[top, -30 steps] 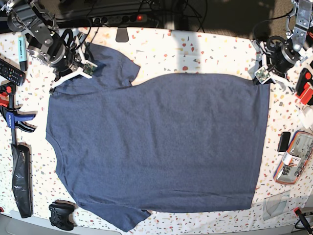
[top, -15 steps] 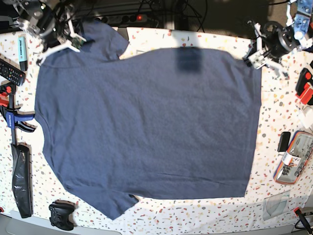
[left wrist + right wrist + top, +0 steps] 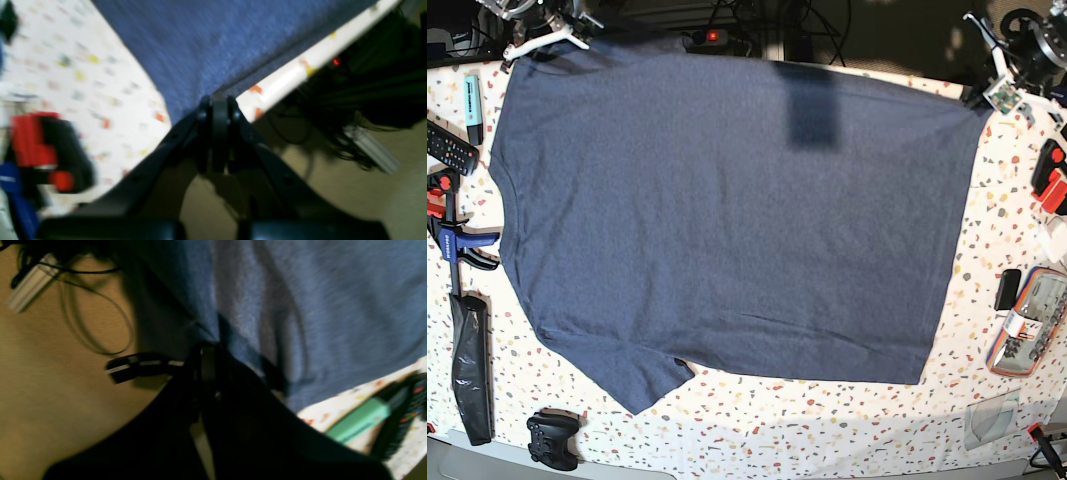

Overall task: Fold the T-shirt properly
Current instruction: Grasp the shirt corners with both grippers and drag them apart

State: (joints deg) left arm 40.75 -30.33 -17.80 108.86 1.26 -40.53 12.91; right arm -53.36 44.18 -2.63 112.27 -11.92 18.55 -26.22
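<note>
The navy-blue T-shirt (image 3: 727,220) lies spread across the speckled table (image 3: 827,440), plain side up, with one sleeve (image 3: 642,385) pointing to the near edge. Its far edge is stretched taut along the table's back edge between both grippers. At the far right, my left gripper (image 3: 982,97) is shut on the shirt's hem corner; the left wrist view shows its tips (image 3: 217,101) pinching the T-shirt (image 3: 217,43). My right gripper (image 3: 522,50) at the far left is shut on the shoulder end; in the right wrist view its tips (image 3: 208,350) clamp bunched T-shirt cloth (image 3: 300,306).
Down the left side are a green marker (image 3: 472,95), a remote (image 3: 449,147), a red-and-blue clamp (image 3: 452,240), a black pouch (image 3: 472,370) and a game controller (image 3: 552,440). On the right are a red-and-black tool (image 3: 1052,180), a small black device (image 3: 1008,288) and an orange-rimmed case (image 3: 1030,335).
Both grippers have moved toward the table's far edge and drawn the shirt with them. The cloth has slid away from the near edge, and its far sleeve now only partly shows.
</note>
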